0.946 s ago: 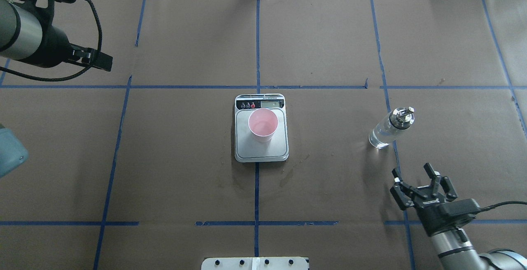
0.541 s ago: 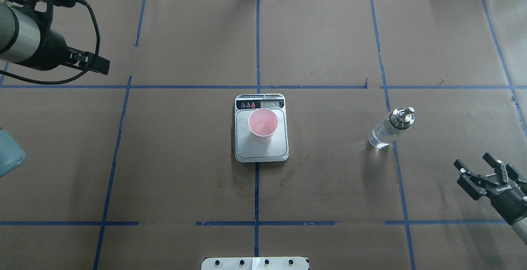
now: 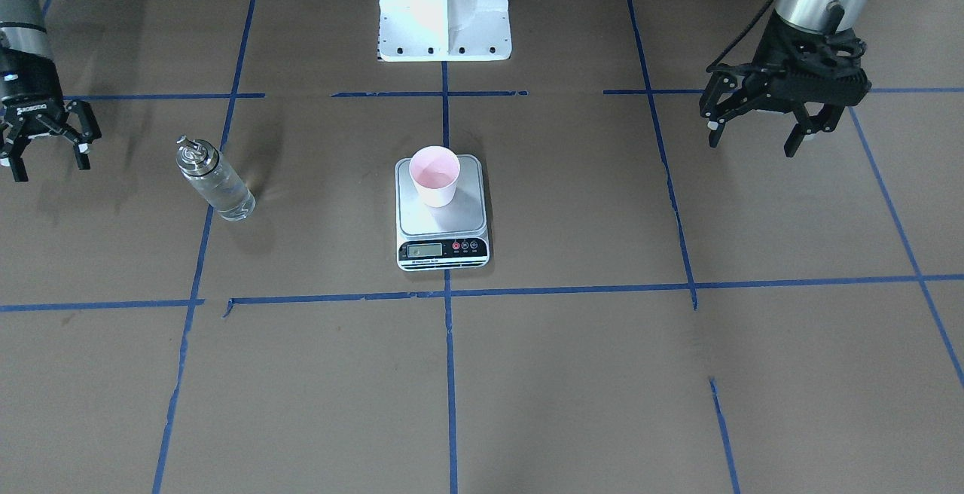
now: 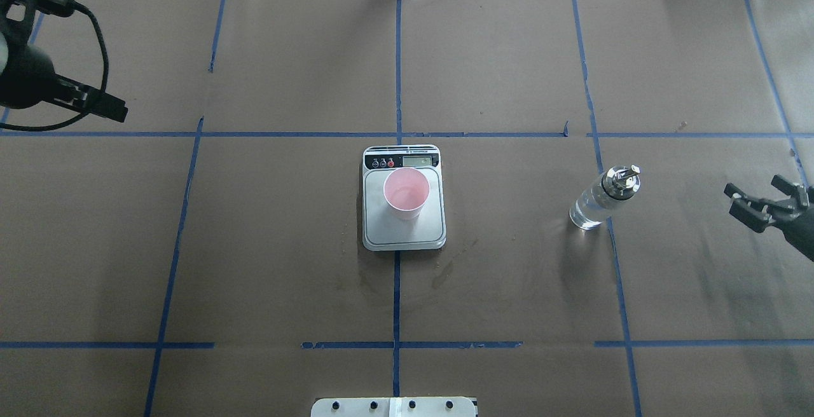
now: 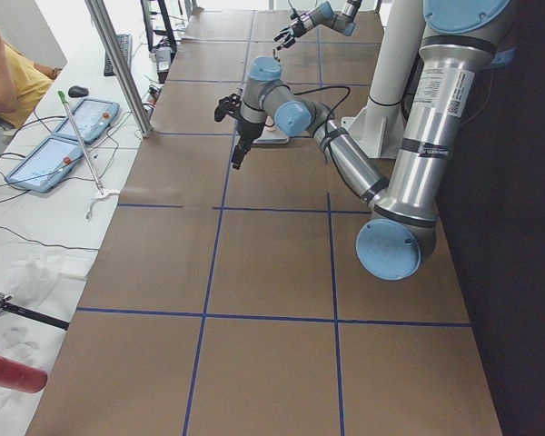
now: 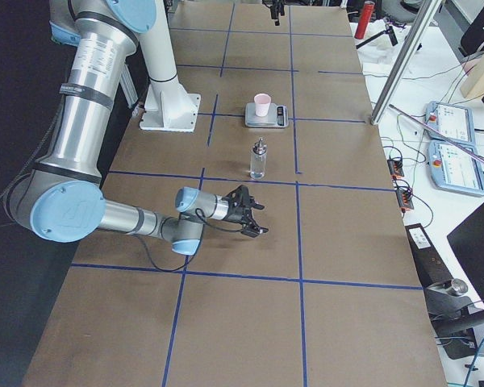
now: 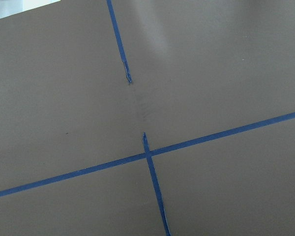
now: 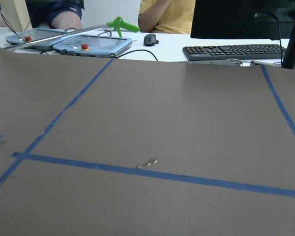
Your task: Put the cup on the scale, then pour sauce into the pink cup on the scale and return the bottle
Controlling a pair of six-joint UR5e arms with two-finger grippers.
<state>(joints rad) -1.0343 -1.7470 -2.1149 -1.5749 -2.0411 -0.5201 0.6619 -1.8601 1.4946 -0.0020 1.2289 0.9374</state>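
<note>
So the biggest thing here is the table covered in brown paper (image 4: 509, 54), split into big squares by strips of blue tape (image 4: 398, 74).

The left gripper (image 3: 753, 131) hangs over the table way off on the robot's left. Its black fingers are spread wide with nothing between them. The right gripper (image 3: 49, 161) is out over the right part of the table, also spread wide and empty. In the overhead view the right gripper (image 4: 760, 196) is only partly in shot. It sits well apart from everything else.

The flat rectangular kitchen scale with a silver platform and black front panel (image 4: 404, 229) sits at the middle of the table, right on the centre tape line. Its display end points away from the robot.

The clear glass cylindrical bottle with a silver metal collar and pourer (image 4: 598, 199) stands upright on the paper, on a tape line. It's well off to the robot's right of the scale, between scale and right gripper, touching neither.

The small pale pink tapered paper cup (image 4: 406, 193) stands upright on the scale's platform.

The see-through sauce (image 3: 226, 196) in the bottle is barely visible. I can't tell whether any is in the cup.
</note>
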